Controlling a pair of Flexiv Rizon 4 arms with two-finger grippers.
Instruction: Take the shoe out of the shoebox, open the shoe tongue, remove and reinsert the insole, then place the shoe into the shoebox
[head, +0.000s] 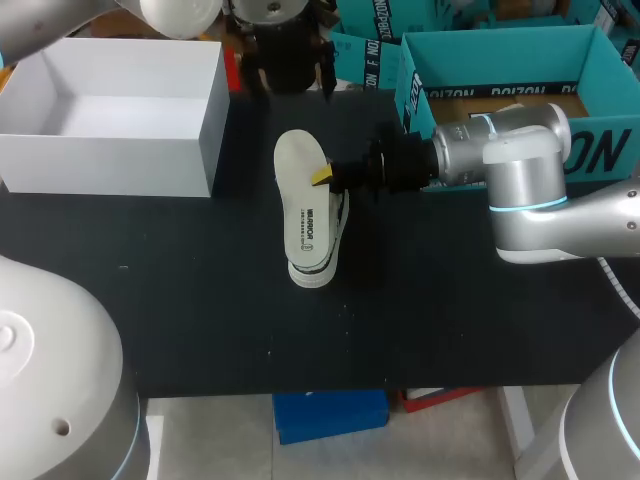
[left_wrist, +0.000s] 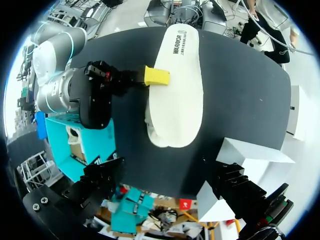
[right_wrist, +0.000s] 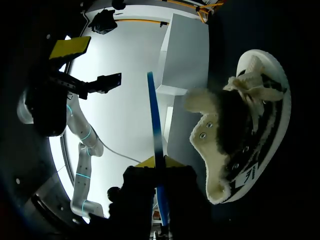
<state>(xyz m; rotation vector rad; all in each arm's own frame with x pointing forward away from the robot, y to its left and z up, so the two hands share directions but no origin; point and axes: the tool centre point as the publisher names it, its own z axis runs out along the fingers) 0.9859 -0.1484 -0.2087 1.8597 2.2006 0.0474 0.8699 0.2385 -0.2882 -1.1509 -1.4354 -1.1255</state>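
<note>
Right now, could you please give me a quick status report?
Left pincer open, above table. Right pincer shut on insole, out of shoe. Shoe upright on table. Nothing in the way.

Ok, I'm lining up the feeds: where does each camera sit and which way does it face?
Head view: above and behind, looking down on the table; shows the left tool and the right tool shut on the insole.
Left wrist view: on the left wrist, facing down at that insole; the open left tool frames it.
Right wrist view: looks along its fingers; insole edge-on, shoe beside.
Shared: all show the insole.
</note>
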